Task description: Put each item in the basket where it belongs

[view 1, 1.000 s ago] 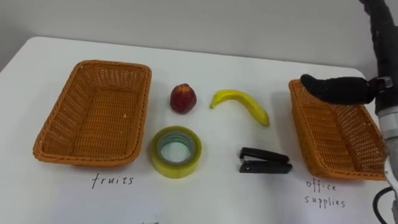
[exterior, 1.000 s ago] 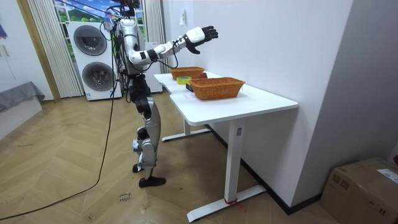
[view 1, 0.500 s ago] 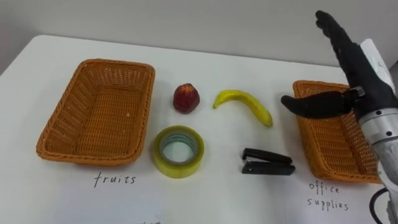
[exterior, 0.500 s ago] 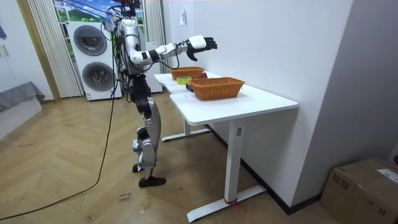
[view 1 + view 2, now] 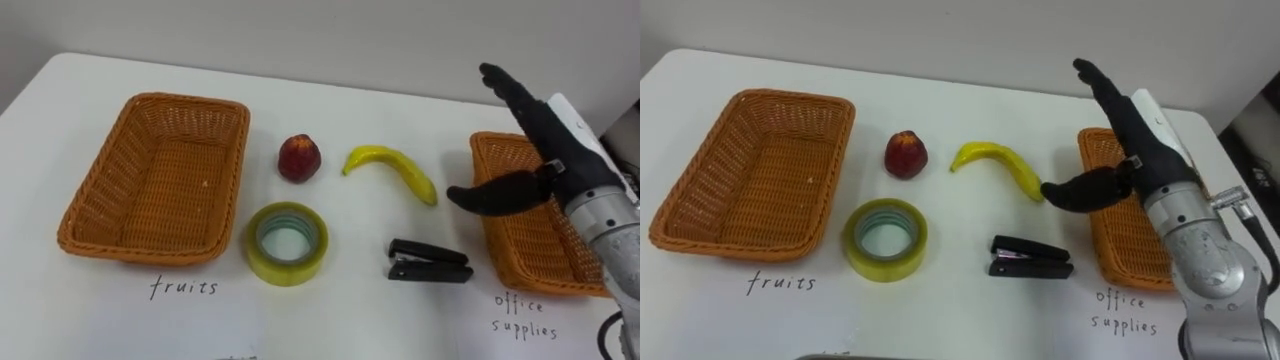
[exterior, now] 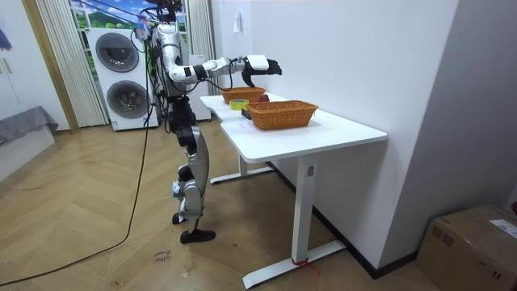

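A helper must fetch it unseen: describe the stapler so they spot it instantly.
On the white table, find the right-hand basket. Just left of it, nearer the front edge than the banana, lies the stapler: flat, and the only black item lying there.

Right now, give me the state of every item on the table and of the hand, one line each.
Fruits basket: empty.
Office supplies basket: empty.
Red fruit: on the table, unsorted.
Banana: on the table, unsorted.
Tape roll: lying flat on the table, unsorted.
Stapler: on the table, unsorted.
Right hand: open, holding nothing, raised by the office supplies basket.
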Robot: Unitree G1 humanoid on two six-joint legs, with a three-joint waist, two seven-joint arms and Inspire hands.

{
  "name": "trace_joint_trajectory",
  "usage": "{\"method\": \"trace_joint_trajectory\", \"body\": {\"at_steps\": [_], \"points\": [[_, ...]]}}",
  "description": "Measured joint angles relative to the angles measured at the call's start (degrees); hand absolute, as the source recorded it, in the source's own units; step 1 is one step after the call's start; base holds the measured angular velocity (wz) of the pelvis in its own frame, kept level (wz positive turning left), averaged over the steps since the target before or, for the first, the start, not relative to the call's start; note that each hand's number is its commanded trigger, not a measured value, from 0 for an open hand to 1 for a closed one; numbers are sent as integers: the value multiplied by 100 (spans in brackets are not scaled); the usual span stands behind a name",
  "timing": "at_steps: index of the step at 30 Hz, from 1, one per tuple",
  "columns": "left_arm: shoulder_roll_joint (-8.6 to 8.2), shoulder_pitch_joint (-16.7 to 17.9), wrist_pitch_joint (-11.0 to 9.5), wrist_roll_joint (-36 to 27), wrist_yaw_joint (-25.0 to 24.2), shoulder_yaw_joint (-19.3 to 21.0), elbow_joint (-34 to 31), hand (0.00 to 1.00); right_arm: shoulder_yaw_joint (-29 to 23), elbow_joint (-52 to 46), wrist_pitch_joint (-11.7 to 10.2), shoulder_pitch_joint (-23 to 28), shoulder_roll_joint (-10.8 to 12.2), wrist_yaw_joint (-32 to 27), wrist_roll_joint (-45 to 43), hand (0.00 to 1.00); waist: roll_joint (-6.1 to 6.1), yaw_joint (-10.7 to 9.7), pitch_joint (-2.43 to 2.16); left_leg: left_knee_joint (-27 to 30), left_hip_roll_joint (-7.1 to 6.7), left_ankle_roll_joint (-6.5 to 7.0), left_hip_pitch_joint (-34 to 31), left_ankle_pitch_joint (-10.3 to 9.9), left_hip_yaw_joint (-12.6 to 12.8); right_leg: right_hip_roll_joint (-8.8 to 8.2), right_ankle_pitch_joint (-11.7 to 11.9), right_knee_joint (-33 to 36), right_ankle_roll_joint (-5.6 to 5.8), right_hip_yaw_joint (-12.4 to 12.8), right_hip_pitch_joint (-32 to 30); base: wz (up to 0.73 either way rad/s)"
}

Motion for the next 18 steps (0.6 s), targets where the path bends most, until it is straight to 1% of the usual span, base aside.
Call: {"method": "trace_joint_trajectory", "body": {"at_steps": [5, 10, 13, 15, 18], "points": [[0, -89, 0, 1, -29, 15, -8, 0, 0, 1, 0, -15, 0, 300, -410, 0, 1, 10, 0, 1, -1, 0, -20, 0, -1, 4, 2, -49, 0, 8, -2, 0], [-1, -133, -1, 1, -50, 15, -8, 0, 2, 2, 40, -15, 1, 563, -572, 0, 0, 29, 0, 1, 0, 0, -23, 0, -7, 8, 9, -73, 2, 9, -2, 0], [-2, -153, -8, 0, -51, 14, -9, 0, 2, 62, 108, -14, 1, 690, -624, 0, -1, 83, 0, 9, -1, 1, -14, 1, -6, 8, 9, -73, 2, 14, 2, 0], [-1, -158, -9, 1, -50, 15, -11, 0, 5, 99, 118, -9, 1, 791, -621, 0, -3, 143, 3, 7, -1, 1, -11, 1, -6, 7, 9, -75, 3, 14, 2, 0], [-1, -168, -8, 1, -50, 15, -21, 0, 25, 99, 120, -10, 1, 915, -622, 0, -11, 169, 12, 0, 0, 1, -14, 1, -8, 8, 9, -80, 3, 13, 2, 0]]}}
